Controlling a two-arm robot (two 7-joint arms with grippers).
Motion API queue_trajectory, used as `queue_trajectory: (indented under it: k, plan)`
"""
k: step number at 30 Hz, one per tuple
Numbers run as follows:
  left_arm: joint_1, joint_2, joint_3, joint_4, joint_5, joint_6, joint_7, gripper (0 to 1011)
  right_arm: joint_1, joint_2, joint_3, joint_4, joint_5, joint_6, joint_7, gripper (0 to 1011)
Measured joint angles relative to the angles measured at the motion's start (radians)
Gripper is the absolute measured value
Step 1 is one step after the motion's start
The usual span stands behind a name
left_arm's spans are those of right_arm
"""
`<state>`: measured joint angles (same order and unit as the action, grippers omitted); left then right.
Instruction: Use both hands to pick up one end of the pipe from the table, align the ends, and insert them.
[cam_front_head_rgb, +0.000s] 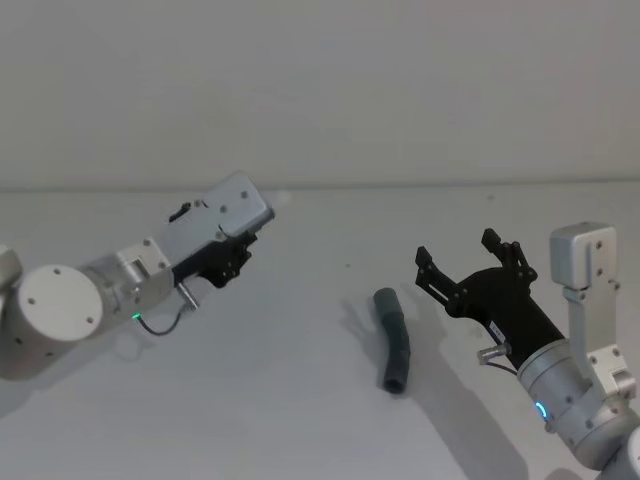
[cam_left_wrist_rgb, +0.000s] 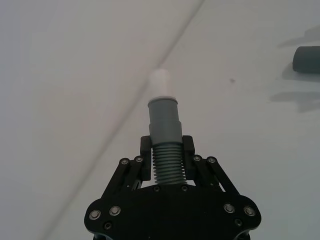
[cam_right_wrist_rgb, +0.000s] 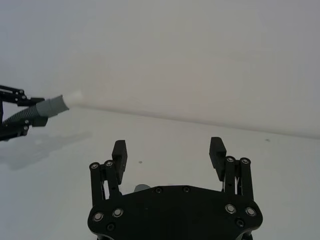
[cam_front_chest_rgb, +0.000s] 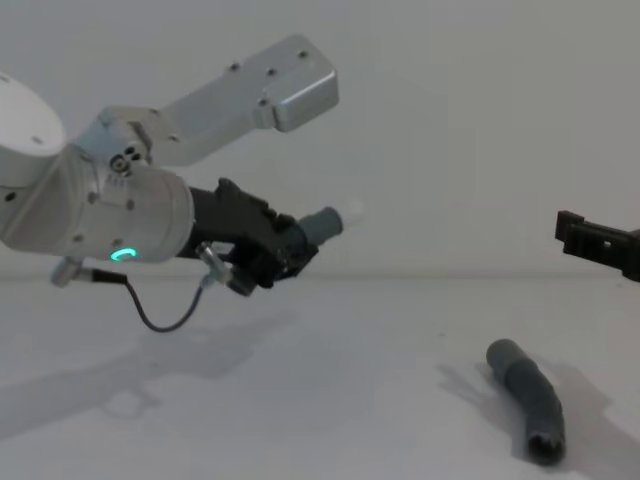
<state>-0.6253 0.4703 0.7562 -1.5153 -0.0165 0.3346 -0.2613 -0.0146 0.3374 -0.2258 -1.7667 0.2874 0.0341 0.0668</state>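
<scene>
no readable text, no labels or brand marks, no numbers or signs on any surface

Plain pale wall (cam_front_head_rgb: 320, 90) at the back, tiny dark speck (cam_left_wrist_rgb: 231, 79) below it

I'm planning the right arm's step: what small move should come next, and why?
Probably lower the open right gripper onto the longer piece and close. The left gripper is shut on the shorter piece, held off the table, while the longer piece lies ungripped on it.
</scene>
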Motion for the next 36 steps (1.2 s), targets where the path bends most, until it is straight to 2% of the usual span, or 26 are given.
queue_trajectory:
  k: [1, 4, 7, 11, 12, 16, 18, 21, 24, 25, 28, 33, 35, 36]
  plan:
    - [-0.007, 0.008, 0.005, 0.008, 0.013, -0.038, -0.007, 325, 0.000, 0.000, 0.000, 0.000, 0.000, 0.000, 0.000, 1001]
    - [-0.020, 0.022, 0.012, 0.020, 0.030, -0.085, -0.015, 325, 0.000, 0.000, 0.000, 0.000, 0.000, 0.000, 0.000, 1001]
    - [-0.039, 0.042, 0.024, 0.040, 0.064, -0.173, -0.027, 325, 0.000, 0.000, 0.000, 0.000, 0.000, 0.000, 0.000, 1001]
    - [-0.057, 0.061, 0.037, 0.059, 0.100, -0.259, -0.036, 325, 0.000, 0.000, 0.000, 0.000, 0.000, 0.000, 0.000, 1000]
    - [-0.066, 0.069, 0.043, 0.069, 0.117, -0.298, -0.039, 325, 0.000, 0.000, 0.000, 0.000, 0.000, 0.000, 0.000, 1001]
    - [-0.083, 0.083, 0.053, 0.087, 0.148, -0.364, -0.042, 325, 0.000, 0.000, 0.000, 0.000, 0.000, 0.000, 0.000, 1001]
    - [-0.098, 0.095, 0.063, 0.105, 0.185, -0.433, -0.042, 325, 0.000, 0.000, 0.000, 0.000, 0.000, 0.000, 0.000, 1001]
    - [-0.108, 0.101, 0.069, 0.117, 0.203, -0.465, -0.042, 325, 0.000, 0.000, 0.000, 0.000, 0.000, 0.000, 0.000, 1001]
    - [-0.133, 0.115, 0.086, 0.149, 0.264, -0.566, -0.030, 327, 0.000, 0.000, 0.000, 0.000, 0.000, 0.000, 0.000, 1001]
    - [-0.133, 0.115, 0.086, 0.149, 0.264, -0.566, -0.030, 325, 0.000, 0.000, 0.000, 0.000, 0.000, 0.000, 0.000, 1001]
    - [-0.150, 0.121, 0.096, 0.173, 0.310, -0.636, -0.014, 325, 0.000, 0.000, 0.000, 0.000, 0.000, 0.000, 0.000, 1001]
    - [-0.181, 0.129, 0.115, 0.221, 0.402, -0.759, 0.029, 325, 0.000, 0.000, 0.000, 0.000, 0.000, 0.000, 0.000, 1001]
    - [-0.189, 0.131, 0.120, 0.235, 0.424, -0.785, 0.042, 325, 0.000, 0.000, 0.000, 0.000, 0.000, 0.000, 0.000, 1001]
    - [-0.199, 0.132, 0.125, 0.251, 0.456, -0.823, 0.062, 325, 0.000, 0.000, 0.000, 0.000, 0.000, 0.000, 0.000, 1001]
